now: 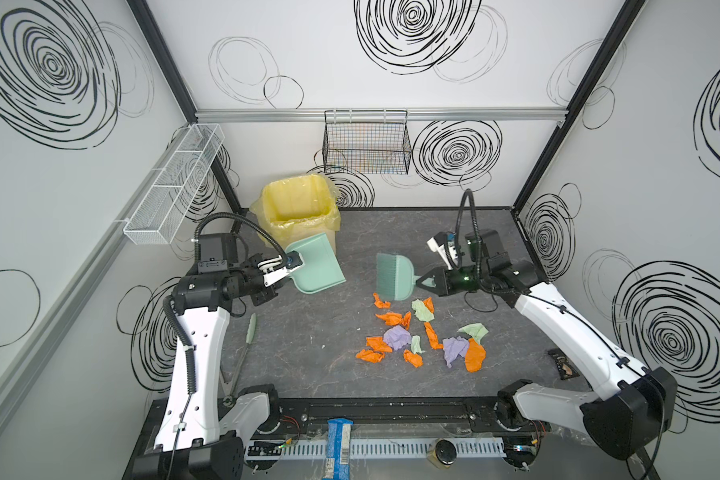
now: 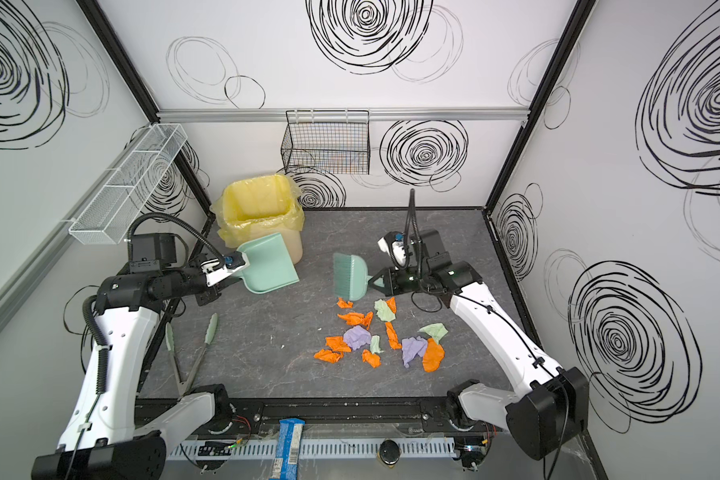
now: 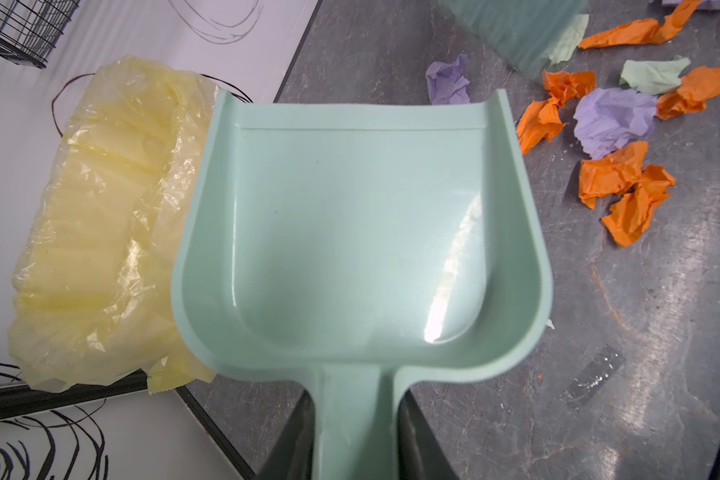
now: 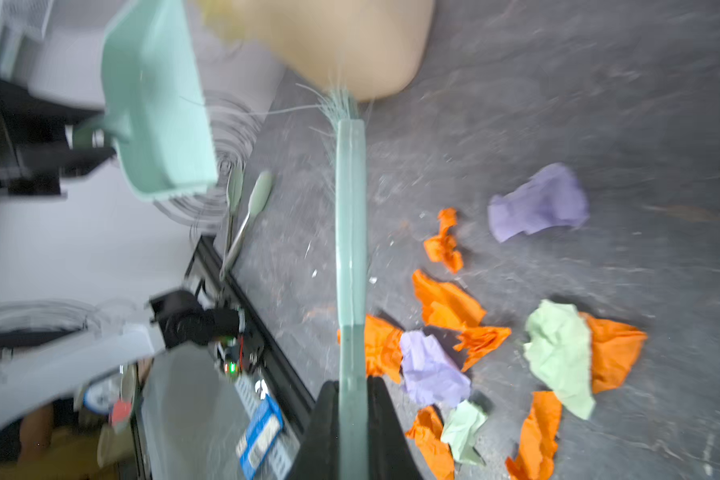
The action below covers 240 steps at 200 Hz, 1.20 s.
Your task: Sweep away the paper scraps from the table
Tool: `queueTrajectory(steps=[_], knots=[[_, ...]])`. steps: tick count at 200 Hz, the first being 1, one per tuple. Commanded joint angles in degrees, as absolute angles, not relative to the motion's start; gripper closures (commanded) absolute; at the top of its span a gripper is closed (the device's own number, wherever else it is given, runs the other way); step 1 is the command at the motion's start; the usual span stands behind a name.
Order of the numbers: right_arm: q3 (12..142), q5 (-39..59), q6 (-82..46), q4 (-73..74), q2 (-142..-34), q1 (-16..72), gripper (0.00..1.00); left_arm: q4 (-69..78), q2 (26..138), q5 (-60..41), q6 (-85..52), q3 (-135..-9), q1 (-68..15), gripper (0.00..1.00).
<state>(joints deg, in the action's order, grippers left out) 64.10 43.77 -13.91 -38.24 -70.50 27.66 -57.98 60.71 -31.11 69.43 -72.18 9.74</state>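
Observation:
Several orange, lilac and pale green paper scraps (image 1: 396, 337) (image 2: 356, 336) (image 3: 612, 120) (image 4: 429, 365) lie bunched right of centre on the dark grey table (image 1: 308, 353). My left gripper (image 1: 285, 276) (image 2: 235, 272) (image 3: 356, 432) is shut on the handle of the mint-green dustpan (image 1: 319, 266) (image 2: 271, 266) (image 3: 358, 232). The pan is empty and sits beside the bin, left of the scraps. My right gripper (image 1: 422, 282) (image 2: 377, 281) (image 4: 352, 415) is shut on the handle of the mint-green brush (image 1: 393, 276) (image 2: 350, 276) (image 4: 351, 228), just behind the pile's far edge.
A bin lined with a yellow bag (image 1: 298, 208) (image 2: 258, 203) (image 3: 100, 208) stands at the back left. Tongs (image 1: 246, 345) (image 2: 200, 353) lie near the left edge. A dark packet (image 1: 562, 363) lies at the right edge. Wire baskets (image 1: 366, 143) (image 1: 175, 183) hang on the walls.

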Motion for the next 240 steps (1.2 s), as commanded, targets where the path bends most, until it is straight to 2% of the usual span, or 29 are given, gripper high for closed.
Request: queueTrajectory(steps=[1,34,71,132,196,213,240], knots=[[62.9,45.7,-6.8,-47.7,-73.1,36.0,1.0,-56.2,60.1,-33.1,68.6,-71.7,9.3,1.0],[61.3,41.5,-6.9,-49.4,-77.2,48.1,1.0,-56.3,59.4,-33.0,69.7,-70.6,9.4,1.0],[62.9,37.6,-5.2,-53.5,-82.7,54.0,1.0,-55.7,58.5,-33.7,69.9,-68.6,9.5,1.0],[71.1,16.7,-9.0,-60.2,-92.5,50.4,1.0,-54.6,57.7,-34.1,70.5,-65.2,9.8,1.0],[78.5,5.6,-11.8,-61.7,-93.4,45.5,1.0,-54.3,58.0,-34.7,71.1,-63.9,10.6,1.0],[80.1,5.5,-11.2,-62.0,-92.7,45.1,1.0,-54.1,58.1,-34.9,70.9,-63.6,10.6,1.0],[81.1,16.1,-8.3,-60.9,-88.5,45.1,1.0,-54.1,58.1,-35.0,70.9,-63.3,10.6,1.0]])
